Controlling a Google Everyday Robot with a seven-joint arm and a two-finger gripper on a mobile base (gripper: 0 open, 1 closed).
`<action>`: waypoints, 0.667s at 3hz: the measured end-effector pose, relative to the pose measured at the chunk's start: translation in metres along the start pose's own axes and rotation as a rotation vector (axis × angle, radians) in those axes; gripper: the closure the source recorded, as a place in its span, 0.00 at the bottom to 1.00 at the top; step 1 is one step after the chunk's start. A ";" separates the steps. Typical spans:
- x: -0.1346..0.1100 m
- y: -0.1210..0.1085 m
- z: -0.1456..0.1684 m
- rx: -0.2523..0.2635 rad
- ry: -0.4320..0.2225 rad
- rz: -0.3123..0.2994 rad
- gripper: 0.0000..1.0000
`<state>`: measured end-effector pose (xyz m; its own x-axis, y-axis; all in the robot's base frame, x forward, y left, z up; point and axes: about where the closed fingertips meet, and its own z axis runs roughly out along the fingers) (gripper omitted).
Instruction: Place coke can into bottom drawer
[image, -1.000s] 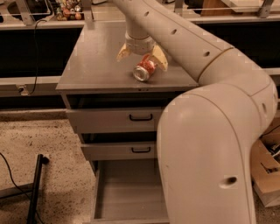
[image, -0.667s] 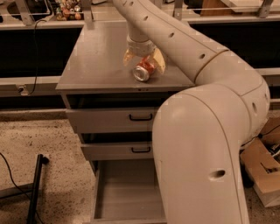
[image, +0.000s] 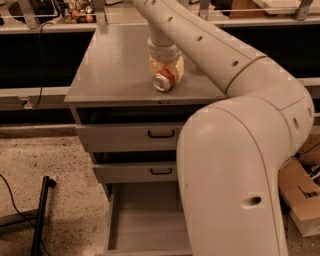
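Note:
The coke can (image: 163, 81) lies on its side on the grey cabinet top (image: 115, 65), near the front edge, its silver end facing me. My gripper (image: 166, 69) comes down from above and is closing around the can, one finger on each side, with the can still resting on the top. The bottom drawer (image: 145, 215) is pulled out and open below, a grey tray with nothing showing in it. My large cream arm (image: 235, 165) covers the drawer's right side.
Two upper drawers with black handles (image: 161, 133) (image: 161, 171) sit slightly ajar. A black pole (image: 40, 215) and a cable lie on the speckled floor to the left. A cardboard box (image: 305, 200) stands at the right. A shelf with small items runs behind the cabinet.
My gripper has shifted right and down over the can, and its fingers have narrowed from spread wide to close around it. The can has barely moved.

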<state>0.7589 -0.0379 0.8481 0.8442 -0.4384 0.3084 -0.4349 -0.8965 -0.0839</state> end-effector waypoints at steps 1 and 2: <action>0.002 0.013 -0.010 0.003 -0.017 0.089 0.87; 0.001 0.037 -0.050 0.011 -0.019 0.259 1.00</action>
<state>0.7282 -0.0680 0.8923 0.7110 -0.6544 0.2572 -0.6339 -0.7549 -0.1683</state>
